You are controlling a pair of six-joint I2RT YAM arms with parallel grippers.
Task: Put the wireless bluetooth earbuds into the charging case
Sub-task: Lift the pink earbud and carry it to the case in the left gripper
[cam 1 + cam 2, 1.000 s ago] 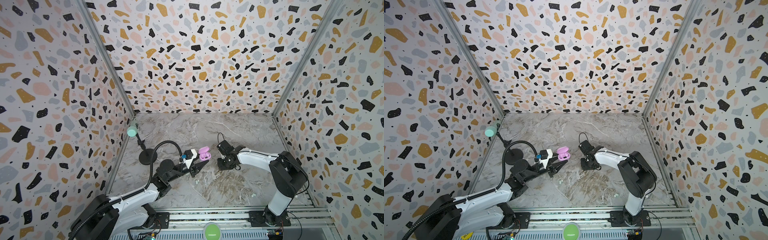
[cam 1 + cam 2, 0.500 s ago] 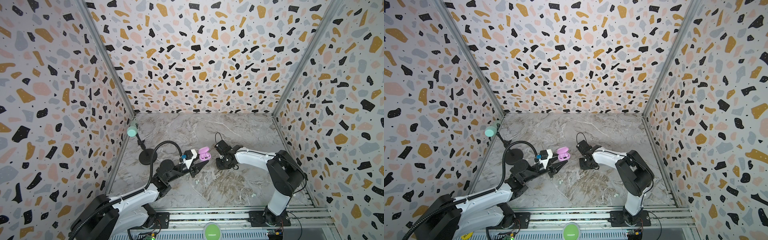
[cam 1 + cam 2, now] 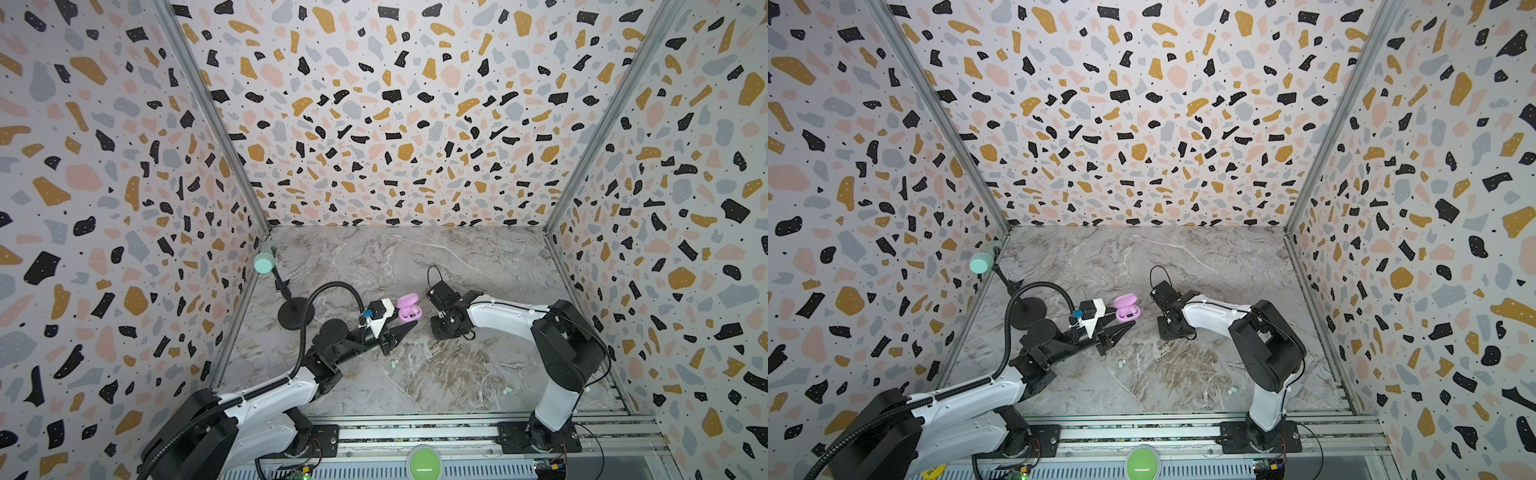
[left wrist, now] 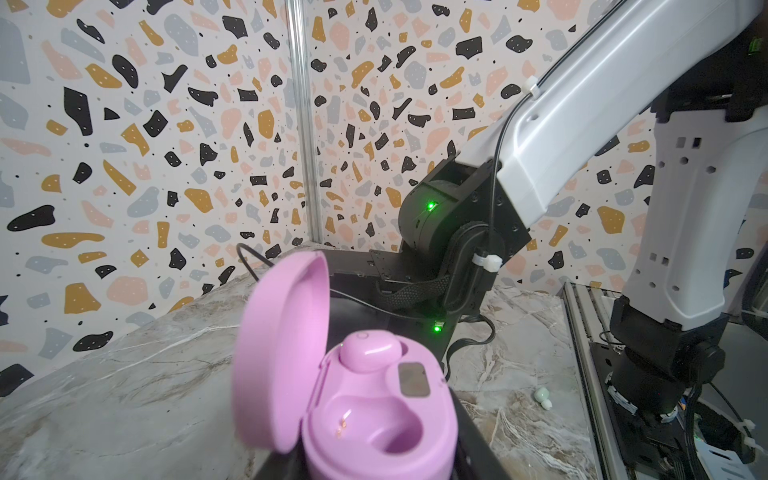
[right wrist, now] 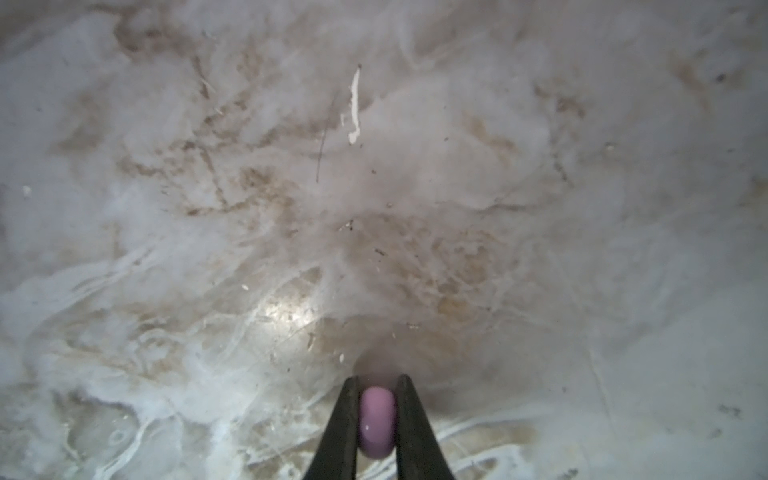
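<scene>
Pickup of the lilac bud that has yet to go in. Right gripper [image 5: 378, 383] is clenched on a lilac earbud [image 5: 376, 419], pinched at the very fingertips low over the marble table [image 5: 457, 166], just right of the charging case [image 3: 408, 308]. Left gripper [image 3: 405, 320] grasps that case by its base, lid [image 4: 282, 345] swung open. Within the case a seated lilac bud [image 4: 368, 351] fills one well. The empty well [image 4: 374, 428] beside it shows its gold contacts. A near mint earbud [image 3: 394, 364] lies on the table in front of the case, and a far mint earbud [image 3: 507, 390] lies well off to its front right.

To my eye the step calls first for a straight lift, so the smooth, rounded bud is not dragged or squeezed out of so shallow a pinch. It should then cross to the case and descend over the empty well, clear of the raised lid, with its contact face turned to meet the pins. The jaws should part only once the bud sits flush.
</scene>
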